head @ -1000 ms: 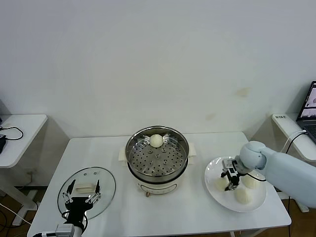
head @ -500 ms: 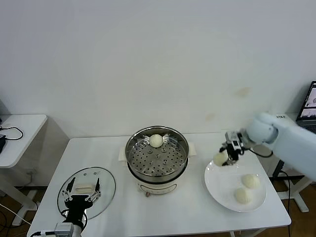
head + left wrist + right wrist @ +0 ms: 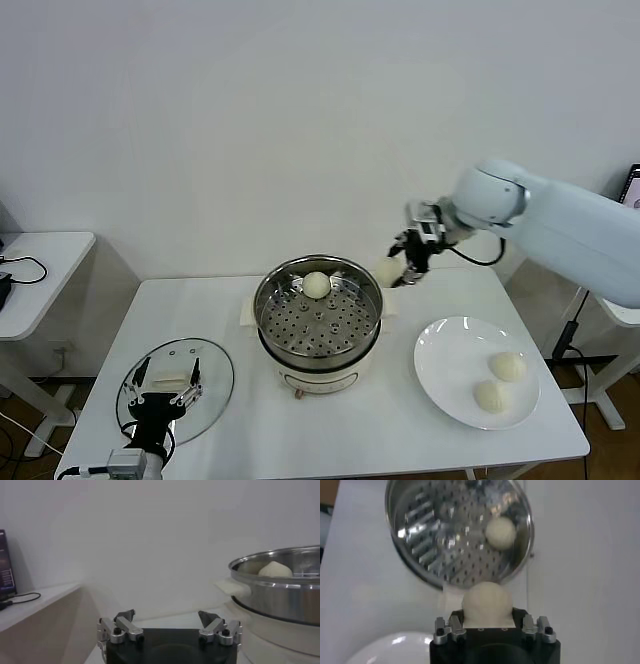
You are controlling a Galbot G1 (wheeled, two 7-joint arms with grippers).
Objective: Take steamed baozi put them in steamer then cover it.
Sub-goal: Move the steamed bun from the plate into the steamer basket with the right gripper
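The steel steamer (image 3: 264,310) stands mid-table on its white base, with one baozi (image 3: 316,285) on the perforated tray at the back. My right gripper (image 3: 396,272) hovers just right of the steamer's rim, shut on a second baozi (image 3: 387,270). In the right wrist view that baozi (image 3: 487,602) sits between the jaws, with the steamer (image 3: 430,535) ahead. Two more baozi (image 3: 507,366) (image 3: 490,397) lie on the white plate (image 3: 445,365). The glass cover (image 3: 216,368) lies flat at the front left. My left gripper (image 3: 163,388) waits open over it, nothing between its fingers (image 3: 125,616).
A white side table (image 3: 40,265) with a cable stands to the left. A laptop (image 3: 633,200) shows at the right edge. The table's front edge runs just below the plate and cover.
My right gripper lifted a baozi off the plate and carried it up and left to beside the steamer's rim. The plate now holds two. The left arm barely moved.
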